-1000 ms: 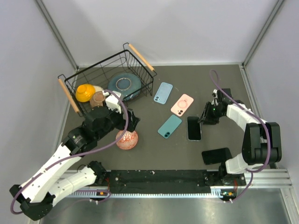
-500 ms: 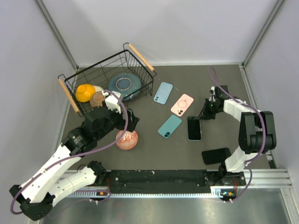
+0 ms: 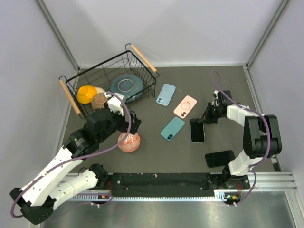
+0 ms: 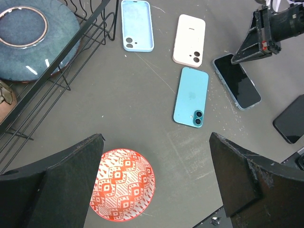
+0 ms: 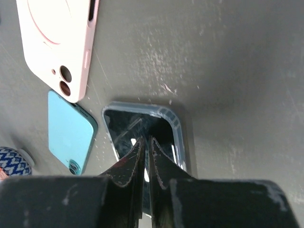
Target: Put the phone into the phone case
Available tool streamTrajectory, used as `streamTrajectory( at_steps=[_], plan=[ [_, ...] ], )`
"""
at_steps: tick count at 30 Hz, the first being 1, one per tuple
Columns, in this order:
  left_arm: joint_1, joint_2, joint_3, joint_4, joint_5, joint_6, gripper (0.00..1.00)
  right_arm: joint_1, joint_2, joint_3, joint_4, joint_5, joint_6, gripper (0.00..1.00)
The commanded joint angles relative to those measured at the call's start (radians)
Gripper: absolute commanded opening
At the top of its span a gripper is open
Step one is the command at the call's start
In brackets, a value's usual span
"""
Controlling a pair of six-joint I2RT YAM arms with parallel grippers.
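Observation:
A black phone [image 3: 197, 130] lies face up inside a clear phone case [image 5: 176, 127] mid-table; the case's rim [image 4: 223, 78] shows round it. My right gripper [image 3: 205, 118] is shut, its tips [image 5: 146, 140] pressing down on the phone's upper screen [image 5: 121, 124]. A second black phone [image 3: 220, 158] lies near the right arm's base. My left gripper [image 4: 156, 185] is open and empty, hovering above a red patterned bowl [image 4: 122, 190], well left of the phones.
Pink case [image 3: 185, 106], light blue case [image 3: 166, 94] and teal phone [image 3: 172, 128] lie left of the cased phone. A black wire basket [image 3: 84, 79] with a blue plate [image 3: 127, 86], a yellow object and cups stands at back left.
My right gripper has shifted slightly down and left over the top of the cased phone. The left arm has not moved.

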Motion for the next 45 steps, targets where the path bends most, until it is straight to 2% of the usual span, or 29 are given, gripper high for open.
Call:
streamTrajectory(
  at_steps=[1,3,4,6,7,9,10,15,18,22,25,32,42,45],
  plan=[
    [0.003,0.036,-0.001,0.041,-0.005,0.024,0.99,0.017,-0.148,-0.038,-0.033,0.064,-0.013,0.13],
    [0.002,0.083,0.018,0.030,0.010,0.024,0.99,0.030,-0.213,-0.057,-0.057,0.071,-0.016,0.24],
    [0.002,0.103,0.030,0.024,0.013,0.021,0.99,0.035,-0.282,-0.063,-0.063,0.074,-0.018,0.35],
    [-0.004,0.169,0.070,0.010,0.021,0.013,0.99,0.053,-0.353,-0.084,-0.085,0.077,-0.018,0.43],
    [-0.009,0.191,0.084,0.003,0.018,0.013,0.99,0.056,-0.385,-0.094,-0.088,0.077,-0.018,0.53],
    [-0.023,0.260,0.126,-0.006,0.009,0.018,0.99,0.064,-0.492,-0.126,-0.096,0.071,-0.015,0.74],
    [-0.029,0.283,0.142,-0.014,0.007,0.023,0.99,0.064,-0.526,-0.137,-0.097,0.068,-0.012,0.98],
    [-0.046,0.453,0.228,-0.030,-0.001,0.021,0.99,0.066,-0.761,-0.198,-0.103,0.067,-0.009,0.99],
    [-0.055,0.542,0.268,0.009,0.033,0.010,0.98,0.066,-0.839,-0.219,-0.112,0.069,0.005,0.99],
    [-0.069,0.671,0.344,0.035,0.039,0.024,0.96,0.066,-0.902,-0.238,-0.123,0.057,0.036,0.99],
    [-0.078,0.766,0.397,0.049,0.081,0.047,0.98,0.064,-0.940,-0.242,-0.140,0.040,0.041,0.99],
    [-0.126,0.970,0.487,0.046,0.098,0.070,0.99,0.064,-1.072,-0.255,-0.183,0.121,0.016,0.99],
    [-0.145,1.142,0.513,0.030,0.127,0.081,0.99,0.066,-1.131,-0.262,-0.195,0.110,0.024,0.99],
    [-0.159,1.177,0.524,0.030,0.095,0.084,0.99,0.066,-1.137,-0.258,-0.197,0.117,0.024,0.99]
  ],
)
